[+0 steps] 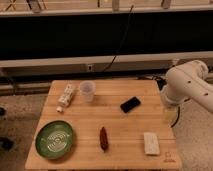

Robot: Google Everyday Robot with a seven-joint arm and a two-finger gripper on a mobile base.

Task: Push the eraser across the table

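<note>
The eraser (130, 104) is a small flat black block lying at an angle on the right half of the light wooden table (120, 150). My white arm (186, 85) reaches in from the right, above the table's right edge. My gripper (169, 114) hangs below the arm's end at that edge, to the right of the eraser and a little nearer the front. It is apart from the eraser.
A clear plastic cup (87, 90) and a white tube-like item (65, 97) are at the back left. A green plate (54, 139) is at the front left, a dark red elongated item (103, 137) at the front middle, and a whitish block (150, 143) at the front right.
</note>
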